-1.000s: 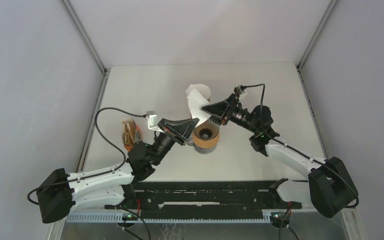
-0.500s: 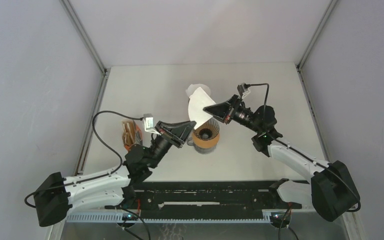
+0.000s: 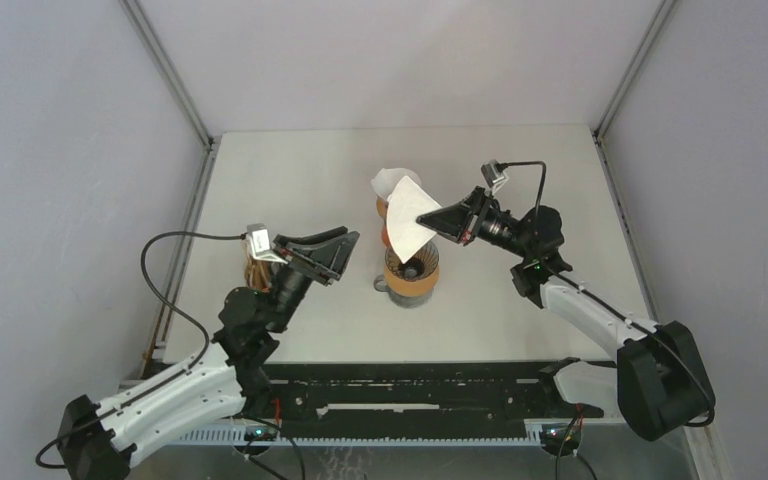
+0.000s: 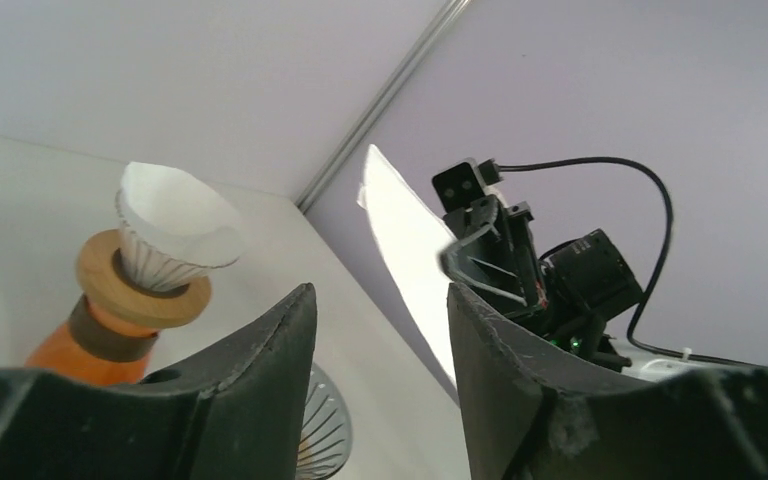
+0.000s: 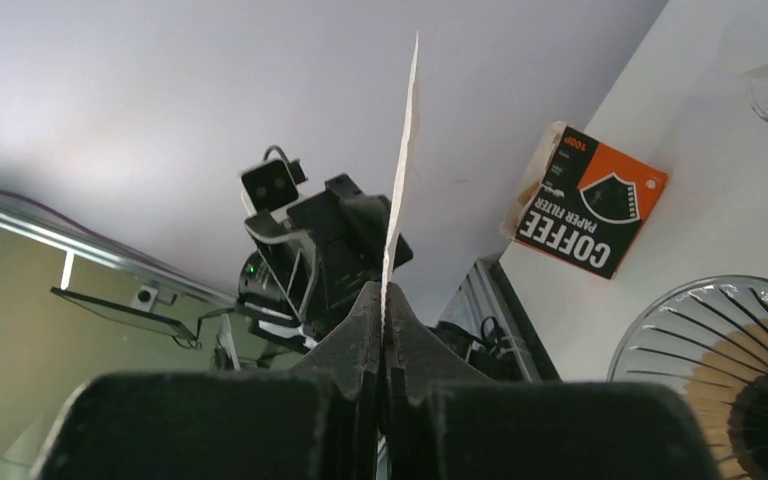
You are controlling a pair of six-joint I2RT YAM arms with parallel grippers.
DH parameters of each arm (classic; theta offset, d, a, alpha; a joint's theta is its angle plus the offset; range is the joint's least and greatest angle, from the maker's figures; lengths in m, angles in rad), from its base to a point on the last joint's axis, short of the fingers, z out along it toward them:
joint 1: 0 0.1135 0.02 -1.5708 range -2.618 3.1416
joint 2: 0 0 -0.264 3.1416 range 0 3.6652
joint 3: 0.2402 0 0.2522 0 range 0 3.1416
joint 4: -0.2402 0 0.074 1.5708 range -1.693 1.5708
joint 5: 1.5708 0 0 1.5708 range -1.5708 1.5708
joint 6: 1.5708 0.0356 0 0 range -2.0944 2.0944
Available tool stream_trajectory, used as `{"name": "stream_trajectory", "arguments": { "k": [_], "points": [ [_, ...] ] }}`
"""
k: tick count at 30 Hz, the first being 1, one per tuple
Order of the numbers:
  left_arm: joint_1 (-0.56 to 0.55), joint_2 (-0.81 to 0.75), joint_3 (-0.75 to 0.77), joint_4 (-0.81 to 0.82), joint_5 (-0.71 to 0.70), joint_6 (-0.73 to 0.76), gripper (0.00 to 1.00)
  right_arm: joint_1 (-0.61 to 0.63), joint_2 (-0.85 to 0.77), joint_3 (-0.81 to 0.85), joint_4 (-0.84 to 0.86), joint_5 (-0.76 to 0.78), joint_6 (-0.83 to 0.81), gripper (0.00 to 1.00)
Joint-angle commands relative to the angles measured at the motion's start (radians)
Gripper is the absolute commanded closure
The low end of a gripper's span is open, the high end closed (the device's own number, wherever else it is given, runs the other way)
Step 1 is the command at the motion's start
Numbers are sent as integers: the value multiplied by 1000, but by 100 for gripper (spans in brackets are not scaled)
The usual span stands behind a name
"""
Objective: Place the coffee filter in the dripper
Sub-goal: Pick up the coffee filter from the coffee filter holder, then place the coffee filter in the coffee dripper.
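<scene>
The white coffee filter hangs flat in the air above the dripper, a ribbed glass cone with a wooden collar. My right gripper is shut on the filter's right edge; its wrist view shows the paper edge-on, pinched between the closed fingertips, with the dripper at the lower right. My left gripper is open and empty, to the left of the dripper and apart from the filter. Between its fingers, its wrist view shows the filter and part of the dripper.
A second dripper with a filter in it stands on an orange carafe just behind. A box of coffee filters lies at the left, by the table's edge. Walls enclose the table on three sides.
My left gripper has opened, let go of the filter and pulled back to the left. My right gripper has shut on the filter and holds it alone, slightly higher and to the right.
</scene>
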Motion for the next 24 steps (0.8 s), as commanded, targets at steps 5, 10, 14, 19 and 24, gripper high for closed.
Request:
{"name": "stream_trajectory", "arguments": {
  "k": [5, 10, 14, 19, 24],
  "points": [
    [152, 19, 88, -120, 285, -62, 36, -8, 19, 66, 29, -151, -103, 98],
    [202, 76, 138, -130, 413, -81, 32, -4, 24, 74, 38, -191, -122, 99],
    [226, 108, 167, -126, 470, -95, 32, 2, 32, 80, 51, -229, -133, 100],
    [236, 132, 180, -114, 496, -103, 32, 13, 39, 85, 59, -259, -142, 100],
    [239, 162, 193, -113, 502, -105, 32, 32, 47, 100, 59, -283, -155, 100]
  ]
}}
